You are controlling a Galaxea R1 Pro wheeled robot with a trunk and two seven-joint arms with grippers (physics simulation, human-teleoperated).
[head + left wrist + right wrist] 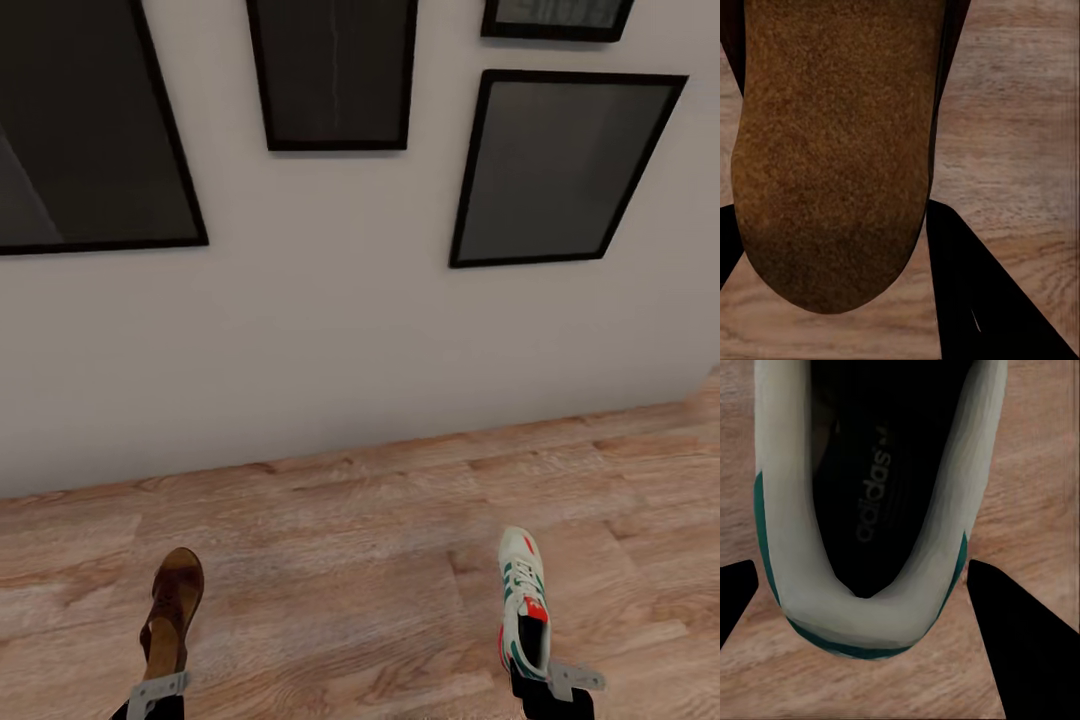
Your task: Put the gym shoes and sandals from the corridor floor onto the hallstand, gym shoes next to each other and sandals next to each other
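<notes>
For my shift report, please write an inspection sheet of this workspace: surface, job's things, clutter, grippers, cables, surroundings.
Surface: wood-plank floor.
Job's things: one sandal held at the left gripper; one gym shoe held at the right gripper. Both are carried with toes pointing toward the wall.
Clutter: nothing seen.
Grippers: left shut on the sandal's heel end; right shut on the gym shoe's heel.
Cables: nothing seen.
Surroundings: pale wall with dark framed pictures.
</notes>
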